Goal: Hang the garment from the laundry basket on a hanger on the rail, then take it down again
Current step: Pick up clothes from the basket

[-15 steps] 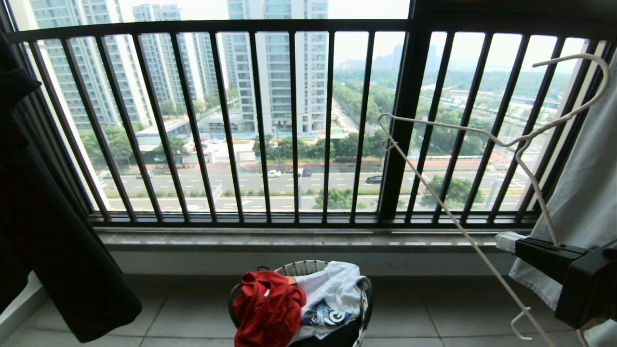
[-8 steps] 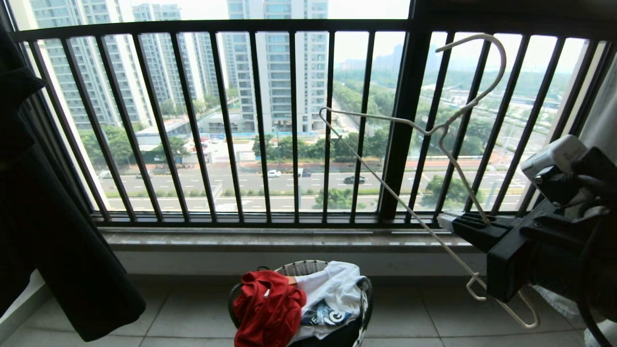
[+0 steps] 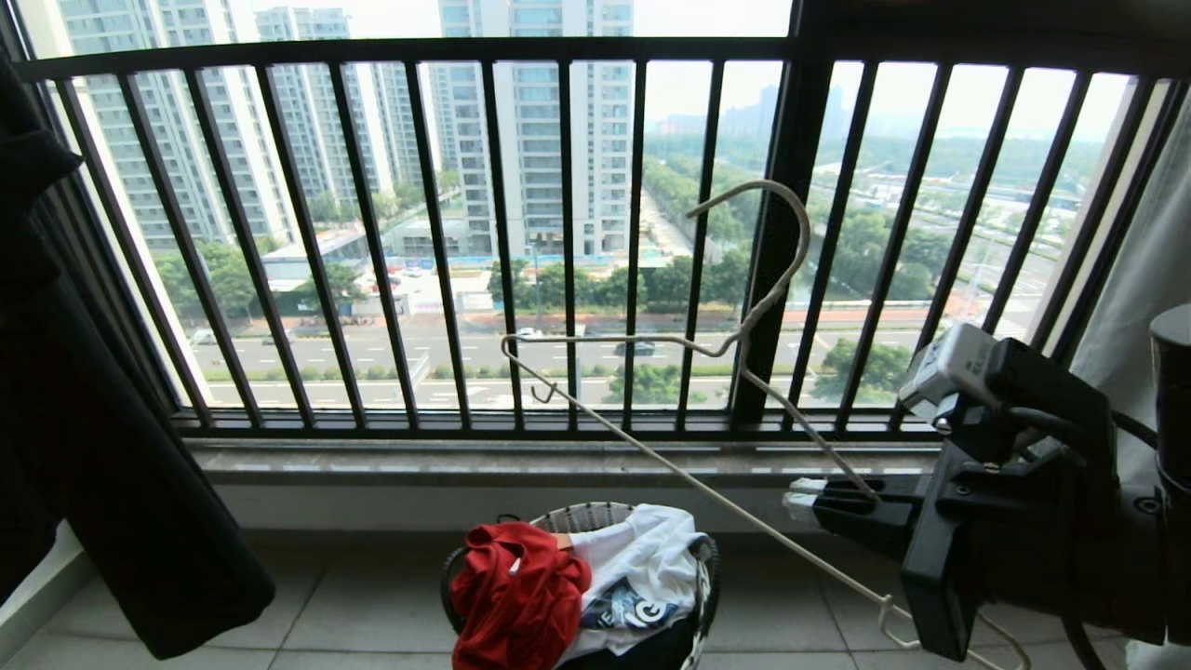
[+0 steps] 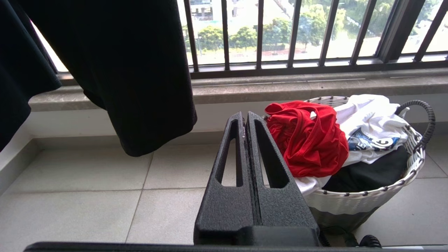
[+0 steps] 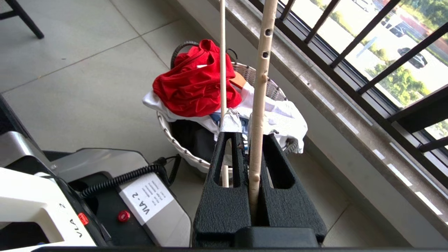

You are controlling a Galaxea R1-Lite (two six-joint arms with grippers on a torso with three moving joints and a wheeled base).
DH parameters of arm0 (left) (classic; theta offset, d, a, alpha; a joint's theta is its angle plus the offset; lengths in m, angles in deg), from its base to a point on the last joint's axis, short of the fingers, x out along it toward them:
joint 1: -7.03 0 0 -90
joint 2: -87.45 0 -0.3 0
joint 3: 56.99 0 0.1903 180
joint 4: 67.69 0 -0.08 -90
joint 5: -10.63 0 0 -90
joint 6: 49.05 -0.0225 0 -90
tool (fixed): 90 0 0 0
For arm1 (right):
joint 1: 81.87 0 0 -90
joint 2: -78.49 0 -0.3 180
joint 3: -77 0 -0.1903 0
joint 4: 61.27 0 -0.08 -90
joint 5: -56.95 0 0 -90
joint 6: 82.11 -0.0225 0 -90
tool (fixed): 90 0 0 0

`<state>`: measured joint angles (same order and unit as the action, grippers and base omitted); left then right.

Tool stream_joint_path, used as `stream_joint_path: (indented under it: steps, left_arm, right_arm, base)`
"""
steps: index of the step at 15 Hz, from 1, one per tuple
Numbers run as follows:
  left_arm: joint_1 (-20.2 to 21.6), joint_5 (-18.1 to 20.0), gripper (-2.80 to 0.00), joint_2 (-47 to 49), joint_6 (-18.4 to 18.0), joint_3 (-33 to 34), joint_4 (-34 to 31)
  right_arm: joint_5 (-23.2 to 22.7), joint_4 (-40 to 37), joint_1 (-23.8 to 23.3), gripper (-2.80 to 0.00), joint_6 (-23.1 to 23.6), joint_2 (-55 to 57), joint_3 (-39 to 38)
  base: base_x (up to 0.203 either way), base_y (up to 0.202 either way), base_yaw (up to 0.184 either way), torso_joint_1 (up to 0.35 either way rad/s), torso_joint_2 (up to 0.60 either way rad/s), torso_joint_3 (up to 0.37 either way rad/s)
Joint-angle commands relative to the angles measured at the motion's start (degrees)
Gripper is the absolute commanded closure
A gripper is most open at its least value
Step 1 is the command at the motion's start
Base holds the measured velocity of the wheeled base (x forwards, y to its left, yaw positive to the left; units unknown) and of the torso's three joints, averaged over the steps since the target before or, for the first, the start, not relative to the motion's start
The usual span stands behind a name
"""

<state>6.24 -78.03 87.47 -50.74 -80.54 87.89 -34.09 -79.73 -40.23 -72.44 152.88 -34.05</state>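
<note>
I have the right gripper (image 3: 805,498) out on the right side of the head view, its jaws clamped on the hanger (image 3: 651,456), pinching one of its slanted arms. The hanger tilts up and left from the grip, its long hook (image 3: 772,242) in front of the black balcony railing (image 3: 791,233) and its straight lower bar running down past the gripper toward the floor. In the right wrist view the fingers (image 5: 227,164) close on the cream wire with the basket lying beyond them.

The red garment (image 3: 516,591) sits bunched on the left side of the laundry basket (image 3: 707,558), which stands on the tiled floor (image 3: 354,614) just below the stone sill (image 3: 465,461). A white garment (image 3: 651,558) with blue print lies beside the red one, touching it, over something black underneath.

A dark cloth (image 3: 102,447) hangs at the left, well apart from the basket. Pale fabric (image 3: 1140,279) hangs at the far right behind my arm.

The left gripper (image 4: 246,122) shows only in its own wrist view, jaws pressed together and holding nothing, near the basket's left side.
</note>
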Motion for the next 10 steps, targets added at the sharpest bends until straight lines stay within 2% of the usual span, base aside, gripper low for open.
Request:
stream_joint_path:
  steps: [1, 4, 10]
  left_arm:
    - [0.0, 0.0, 0.00, 0.0, -0.1, 0.0, 0.0]
    - [0.0, 0.0, 0.00, 0.0, -0.1, 0.0, 0.0]
    - [0.0, 0.0, 0.00, 0.1, -0.1, 0.0, 0.0]
  right_arm:
    - [-0.1, 0.3, 0.1, 0.00, -0.1, 0.5, -0.5]
    - [-0.1, 0.4, 0.0, 0.00, 0.0, 0.3, -0.8]
    - [-0.2, 1.0, 0.0, 0.00, -0.3, -1.7, -0.2]
  base:
    - [0.000, 0.000, 0.000, 0.000, 0.00, 0.000]
    - [0.000, 0.000, 0.000, 0.001, 0.00, -0.028]
    - [0.000, 0.000, 0.000, 0.002, 0.00, -0.177]
